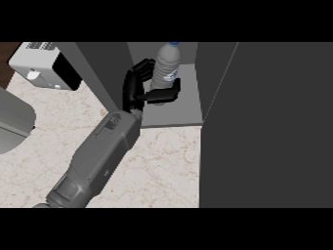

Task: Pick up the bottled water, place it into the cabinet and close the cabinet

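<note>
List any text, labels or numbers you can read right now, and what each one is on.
No text can be read.
Bottled water: a white and blue label band, its print too blurred to read.
White appliance on the counter: dark markings on top, too small to read.
Cabinet and left hand: no markings.

- You can read no text, brand or number anywhere in this view.
- The bottled water [166, 66] carries a label band with a blue mark, too small for you to read.
- The white appliance [45, 66] shows only unreadable markings.
</note>
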You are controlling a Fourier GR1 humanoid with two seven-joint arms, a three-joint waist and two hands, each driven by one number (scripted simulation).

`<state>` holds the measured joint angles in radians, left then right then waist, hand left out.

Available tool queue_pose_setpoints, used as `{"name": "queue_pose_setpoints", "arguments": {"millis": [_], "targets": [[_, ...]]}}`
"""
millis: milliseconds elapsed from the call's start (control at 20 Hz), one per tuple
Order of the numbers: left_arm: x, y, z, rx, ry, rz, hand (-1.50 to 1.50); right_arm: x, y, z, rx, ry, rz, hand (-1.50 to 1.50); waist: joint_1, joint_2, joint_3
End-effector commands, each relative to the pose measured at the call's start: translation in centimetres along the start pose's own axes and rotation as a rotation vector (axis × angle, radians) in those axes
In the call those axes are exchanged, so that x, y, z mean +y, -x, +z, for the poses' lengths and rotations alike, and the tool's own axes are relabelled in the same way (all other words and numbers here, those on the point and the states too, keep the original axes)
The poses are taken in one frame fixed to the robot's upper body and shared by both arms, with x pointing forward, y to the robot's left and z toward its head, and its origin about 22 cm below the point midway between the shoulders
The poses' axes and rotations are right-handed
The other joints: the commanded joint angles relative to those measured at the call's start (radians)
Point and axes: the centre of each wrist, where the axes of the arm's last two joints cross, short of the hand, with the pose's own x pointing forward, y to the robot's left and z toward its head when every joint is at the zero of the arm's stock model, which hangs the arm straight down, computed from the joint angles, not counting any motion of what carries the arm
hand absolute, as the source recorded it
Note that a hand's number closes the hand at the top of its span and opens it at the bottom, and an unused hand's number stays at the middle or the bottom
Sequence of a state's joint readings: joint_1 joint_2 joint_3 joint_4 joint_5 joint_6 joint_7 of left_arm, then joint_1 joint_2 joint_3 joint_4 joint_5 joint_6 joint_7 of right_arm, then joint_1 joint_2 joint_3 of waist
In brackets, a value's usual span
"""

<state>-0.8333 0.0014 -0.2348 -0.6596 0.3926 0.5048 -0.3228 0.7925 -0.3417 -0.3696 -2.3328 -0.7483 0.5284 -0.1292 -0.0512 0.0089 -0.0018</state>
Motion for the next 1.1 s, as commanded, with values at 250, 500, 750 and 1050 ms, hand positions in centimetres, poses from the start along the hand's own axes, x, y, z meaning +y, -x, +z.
{"name": "queue_pose_setpoints", "arguments": {"millis": [250, 500, 750, 1050], "targets": [[-0.7, -1.1, -2.7, -0.041, -0.058, -0.061, 1.5, 2.0, -1.5, -1.4, -0.054, -0.042, -0.029, -1.5, -0.011, 0.008, 0.0], [-0.7, -1.3, -3.5, -0.071, -0.085, -0.144, 1.5, 1.2, -1.5, -1.3, -0.049, -0.081, -0.04, -1.5, -0.026, 0.012, 0.0], [-0.6, -1.8, -4.2, -0.057, -0.096, -0.224, -1.5, 1.2, -1.4, -0.5, -0.072, -0.054, -0.053, -1.5, -0.028, 0.013, 0.0], [0.2, -0.3, -3.7, -0.04, -0.086, -0.214, -1.5, 1.5, -1.2, -1.0, -0.056, -0.074, -0.037, -1.5, -0.023, 0.019, -0.001]]}}
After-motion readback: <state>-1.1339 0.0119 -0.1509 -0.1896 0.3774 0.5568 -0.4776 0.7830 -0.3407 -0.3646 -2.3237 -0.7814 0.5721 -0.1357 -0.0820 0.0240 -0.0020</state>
